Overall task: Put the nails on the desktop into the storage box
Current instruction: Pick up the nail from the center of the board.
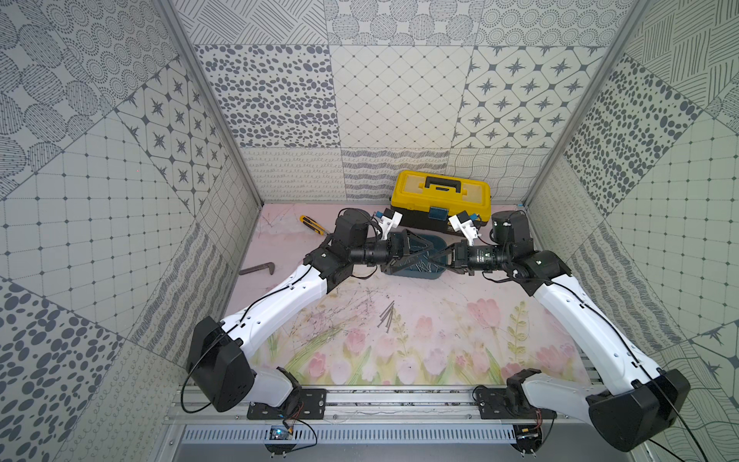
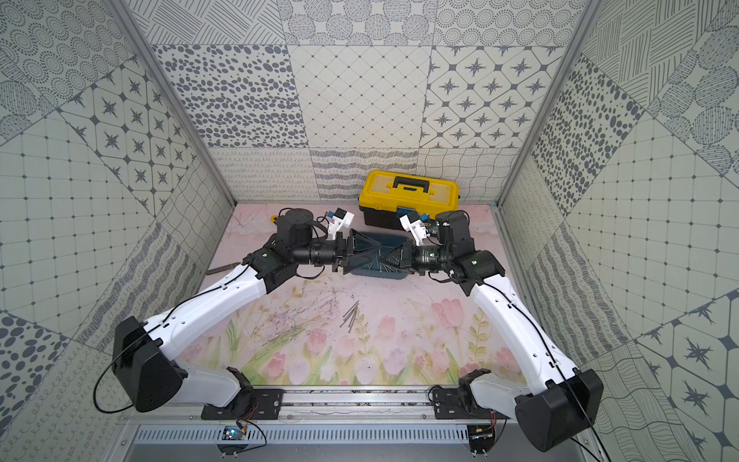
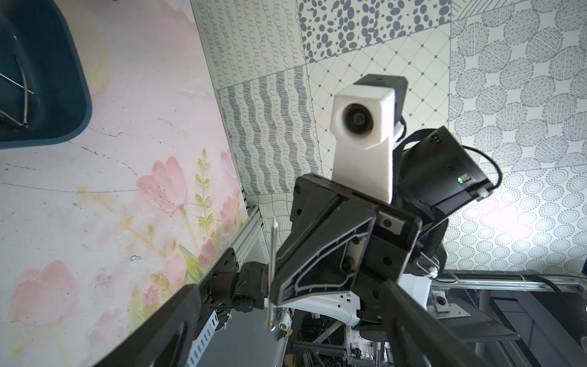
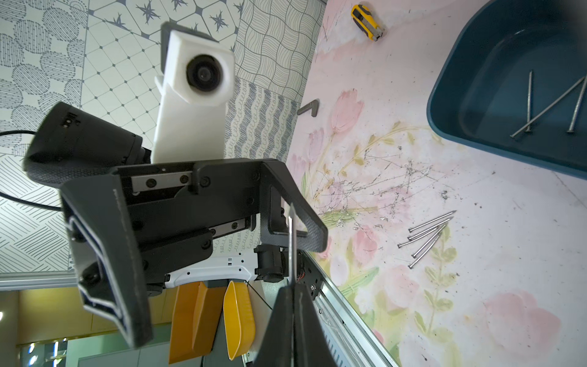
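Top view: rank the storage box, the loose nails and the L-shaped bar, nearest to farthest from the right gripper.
1. storage box, under the right gripper.
2. loose nails, toward the front.
3. L-shaped bar, far off on the left side.

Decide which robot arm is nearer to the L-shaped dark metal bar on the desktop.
Left. The left arm passes close beside the L-shaped bar, apart from it; the right arm lies on the far side of the storage box from the bar.

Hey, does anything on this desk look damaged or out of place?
Yes: dark scratches scuff the desktop beside a loose cluster of nails lying outside the storage box. An L-shaped bar and a utility knife also lie about.
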